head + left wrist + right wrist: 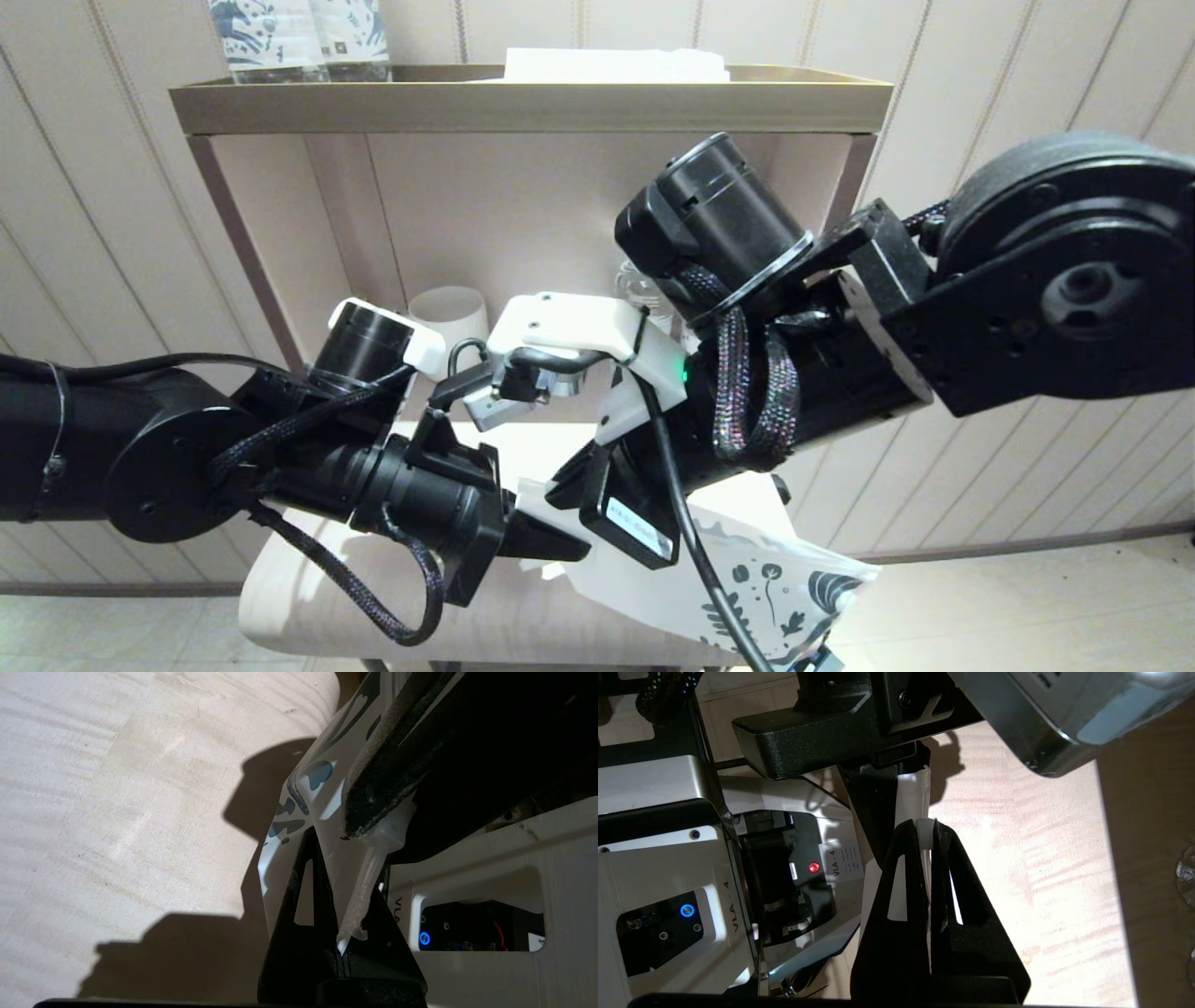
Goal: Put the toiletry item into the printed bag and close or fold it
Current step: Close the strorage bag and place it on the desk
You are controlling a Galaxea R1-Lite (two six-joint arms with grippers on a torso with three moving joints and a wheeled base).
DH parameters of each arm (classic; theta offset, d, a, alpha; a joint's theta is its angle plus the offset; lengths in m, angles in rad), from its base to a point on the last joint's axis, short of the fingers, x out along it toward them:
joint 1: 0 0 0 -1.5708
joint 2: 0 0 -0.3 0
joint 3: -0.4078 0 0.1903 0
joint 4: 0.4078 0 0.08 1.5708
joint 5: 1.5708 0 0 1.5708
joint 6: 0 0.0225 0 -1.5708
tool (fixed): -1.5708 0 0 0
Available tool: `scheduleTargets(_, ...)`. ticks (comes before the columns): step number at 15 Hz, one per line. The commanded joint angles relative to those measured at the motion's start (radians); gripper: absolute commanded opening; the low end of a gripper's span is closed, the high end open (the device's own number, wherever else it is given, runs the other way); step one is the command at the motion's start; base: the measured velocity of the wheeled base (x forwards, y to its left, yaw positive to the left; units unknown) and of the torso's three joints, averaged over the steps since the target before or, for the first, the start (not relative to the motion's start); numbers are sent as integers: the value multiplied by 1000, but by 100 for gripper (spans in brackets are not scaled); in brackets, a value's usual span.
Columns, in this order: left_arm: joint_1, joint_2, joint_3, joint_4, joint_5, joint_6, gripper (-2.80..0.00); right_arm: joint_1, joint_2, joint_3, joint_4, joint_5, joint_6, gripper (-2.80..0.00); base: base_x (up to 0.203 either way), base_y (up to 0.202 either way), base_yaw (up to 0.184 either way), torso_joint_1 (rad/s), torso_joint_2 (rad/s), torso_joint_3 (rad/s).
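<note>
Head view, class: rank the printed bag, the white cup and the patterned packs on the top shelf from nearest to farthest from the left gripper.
1. The printed bag: pinched in the left gripper, low over the pale table.
2. The white cup: behind and above, in the shelf's lower bay.
3. The patterned packs: highest, on the top shelf, to the left.

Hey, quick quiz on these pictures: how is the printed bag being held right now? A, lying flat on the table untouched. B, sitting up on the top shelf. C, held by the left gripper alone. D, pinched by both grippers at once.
D: the left gripper and right gripper are each shut on the white edge of the bag, holding it between them over the table.
</note>
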Motion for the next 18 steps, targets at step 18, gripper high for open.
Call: scheduleTargets(18, 2, -5, 1, -1, -6, 2, -280, -263, -439, 537, -92, 38, -4, -280, 0, 0, 0, 0, 0, 0)
